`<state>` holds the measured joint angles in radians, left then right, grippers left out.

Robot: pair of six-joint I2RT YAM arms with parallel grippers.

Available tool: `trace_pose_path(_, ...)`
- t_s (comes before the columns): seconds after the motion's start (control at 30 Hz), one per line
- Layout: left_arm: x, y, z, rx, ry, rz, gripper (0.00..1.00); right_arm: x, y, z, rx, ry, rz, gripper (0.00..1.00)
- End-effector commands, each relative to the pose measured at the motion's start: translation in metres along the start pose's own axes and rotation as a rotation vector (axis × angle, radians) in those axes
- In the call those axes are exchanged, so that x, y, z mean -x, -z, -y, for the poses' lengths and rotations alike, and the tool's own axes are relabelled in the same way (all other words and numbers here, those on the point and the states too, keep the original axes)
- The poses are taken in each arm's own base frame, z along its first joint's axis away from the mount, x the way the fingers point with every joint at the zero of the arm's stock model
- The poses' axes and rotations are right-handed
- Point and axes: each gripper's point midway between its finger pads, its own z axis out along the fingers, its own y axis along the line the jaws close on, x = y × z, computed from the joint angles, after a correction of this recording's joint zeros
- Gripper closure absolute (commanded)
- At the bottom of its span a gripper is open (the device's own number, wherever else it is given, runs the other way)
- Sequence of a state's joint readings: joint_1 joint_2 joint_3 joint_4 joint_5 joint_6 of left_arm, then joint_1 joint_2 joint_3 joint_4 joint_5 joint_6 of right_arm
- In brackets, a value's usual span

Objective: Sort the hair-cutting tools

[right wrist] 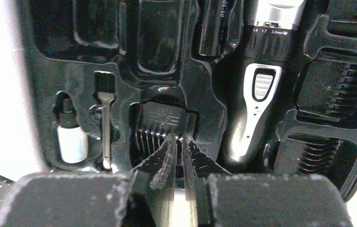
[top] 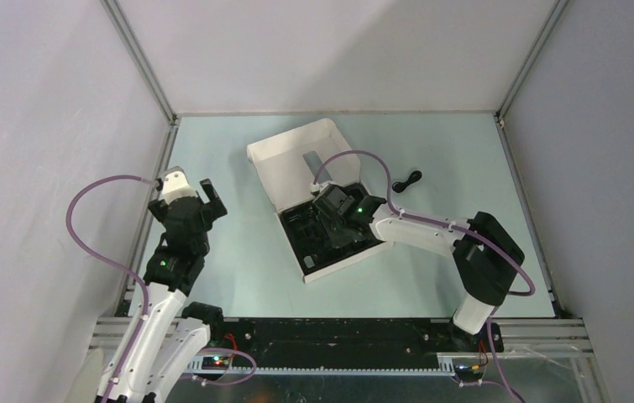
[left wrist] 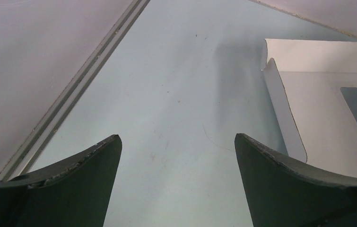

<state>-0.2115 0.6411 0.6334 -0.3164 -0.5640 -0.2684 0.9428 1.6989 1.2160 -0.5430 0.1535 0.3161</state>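
Inside the open white box [top: 295, 156] near the middle of the table [top: 238, 281], a black tray [right wrist: 210, 118] holds the hair-cutting tools in moulded pockets. From above they are partly hidden under the right arm. The right gripper [right wrist: 178, 142] hangs low over the tray, its fingers clenched to a thin slit. Their tips lie against a ribbed comb attachment [right wrist: 160, 124] in its pocket. The tips cover its near edge, so I cannot tell whether a rib is pinched between them or merely touched. Just beside it on the right lies the clipper [right wrist: 257, 94], silver and black, seated in its own pocket. Its head is cut off by the top of the right wrist view. Two more toothed attachments [right wrist: 338, 90] sit in pockets further right, dark on dark and hard to separate from the tray. On the far left of the tray are a small white bottle [right wrist: 71, 141] and a thin brush [right wrist: 104, 124], each upright in a slot. The left gripper [left wrist: 176, 139] hovers well apart near the table's left edge, fingers spread wide over bare table, with the box lid at the right of its view. Beyond the box lies a small black looped thing [top: 407, 180], too small to identify.
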Motion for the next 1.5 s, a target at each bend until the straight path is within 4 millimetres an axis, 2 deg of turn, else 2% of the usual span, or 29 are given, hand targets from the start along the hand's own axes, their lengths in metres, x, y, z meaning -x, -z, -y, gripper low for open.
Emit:
trace_pose_path(0.0, 0.004, -0.002, 0.001, -0.009, -0.005, 0.021, 0.04, 0.001, -0.008, 0.002, -0.022, 0.01, -0.013, 0.88)
trace_pose_path(0.17, 0.003, -0.002, 0.001, -0.01, -0.008, 0.02, 0.04, -0.009, -0.014, 0.005, -0.033, 0.017, -0.049, 0.88)
trace_pose_path(0.27, 0.004, -0.002, 0.002, -0.012, -0.006, 0.021, 0.04, -0.008, -0.013, 0.004, -0.026, 0.019, -0.045, 0.87)
trace_pose_path(0.4, 0.004, -0.001, 0.001, -0.012, -0.005, 0.022, 0.04, 0.011, 0.003, -0.001, 0.022, 0.013, 0.027, 0.8)
trace_pose_path(0.47, 0.004, -0.001, 0.001, -0.012, -0.004, 0.022, 0.04, 0.029, 0.022, -0.001, 0.053, -0.006, 0.097, 0.73)
trace_pose_path(0.53, 0.003, -0.001, 0.001, -0.012, -0.005, 0.02, 0.04, 0.046, 0.039, 0.006, 0.059, -0.037, 0.161, 0.62)
trace_pose_path(0.57, 0.004, -0.001, 0.001, -0.013, -0.004, 0.021, 0.04, 0.053, 0.043, 0.018, 0.034, -0.065, 0.186, 0.53)
trace_pose_path(0.6, 0.003, -0.001, 0.001, -0.013, -0.005, 0.021, 0.04, 0.061, 0.053, 0.025, 0.023, -0.084, 0.221, 0.5)
trace_pose_path(0.63, 0.004, -0.001, 0.002, -0.015, -0.004, 0.022, 0.04, 0.067, 0.057, 0.041, -0.015, -0.116, 0.244, 0.44)
trace_pose_path(0.67, 0.004, -0.001, 0.002, -0.016, -0.003, 0.023, 0.04, 0.073, 0.064, 0.05, -0.035, -0.136, 0.271, 0.42)
trace_pose_path(0.7, 0.004, -0.001, 0.002, -0.015, -0.004, 0.023, 0.04, 0.078, 0.066, 0.07, -0.085, -0.173, 0.287, 0.38)
trace_pose_path(0.8, 0.004, -0.001, 0.002, -0.015, -0.003, 0.023, 0.04, 0.087, 0.07, 0.11, -0.16, -0.29, 0.321, 0.33)
trace_pose_path(0.83, 0.004, -0.001, 0.002, -0.014, -0.004, 0.022, 0.04, 0.089, 0.072, 0.131, -0.201, -0.342, 0.332, 0.31)
trace_pose_path(0.87, 0.004, -0.001, 0.001, -0.014, -0.004, 0.022, 0.04, 0.09, 0.07, 0.142, -0.224, -0.388, 0.337, 0.3)
trace_pose_path(0.93, 0.004, -0.001, 0.001, -0.013, -0.004, 0.023, 0.04, 0.094, 0.07, 0.179, -0.296, -0.508, 0.365, 0.26)
trace_pose_path(1.0, 0.004, -0.001, 0.001, -0.011, -0.005, 0.022, 0.04, 0.095, 0.065, 0.201, -0.32, -0.612, 0.365, 0.23)
trace_pose_path(1.03, 0.004, -0.001, 0.001, -0.01, -0.007, 0.021, 0.04, 0.09, 0.059, 0.209, -0.334, -0.642, 0.341, 0.11)
trace_pose_path(1.1, 0.003, -0.002, 0.001, -0.01, -0.009, 0.017, 0.04, 0.084, 0.052, 0.23, -0.381, -0.701, 0.321, 0.02)
trace_pose_path(1.13, 0.002, -0.002, 0.001, -0.009, -0.01, 0.016, 0.04, 0.082, 0.051, 0.243, -0.408, -0.728, 0.323, 0.01)
trace_pose_path(1.27, 0.0, -0.003, 0.001, -0.006, -0.016, 0.008, 0.04, 0.078, 0.035, 0.275, -0.451, -0.781, 0.313, 0.01)
trace_pose_path(1.3, -0.001, -0.004, 0.002, -0.006, -0.019, 0.005, 0.04, 0.074, 0.025, 0.279, -0.458, -0.788, 0.29, 0.01)
trace_pose_path(1.33, -0.001, -0.004, 0.001, -0.005, -0.019, 0.003, 0.04, 0.076, 0.025, 0.287, -0.465, -0.811, 0.291, 0.02)
trace_pose_path(1.37, -0.001, -0.005, 0.002, -0.004, -0.022, 0.001, 0.04, 0.07, 0.013, 0.292, -0.475, -0.824, 0.259, 0.02)
trace_pose_path(1.4, -0.002, -0.005, 0.001, -0.002, -0.024, -0.001, 0.04, 0.073, 0.012, 0.298, -0.482, -0.836, 0.251, 0.04)
trace_pose_path(1.43, -0.003, -0.006, 0.001, 0.001, -0.026, -0.003, 0.04, 0.075, 0.003, 0.303, -0.49, -0.845, 0.232, 0.05)
trace_pose_path(1.47, -0.003, -0.006, 0.001, 0.0, -0.028, -0.004, 0.04, 0.07, -0.001, 0.307, -0.506, -0.851, 0.205, 0.07)
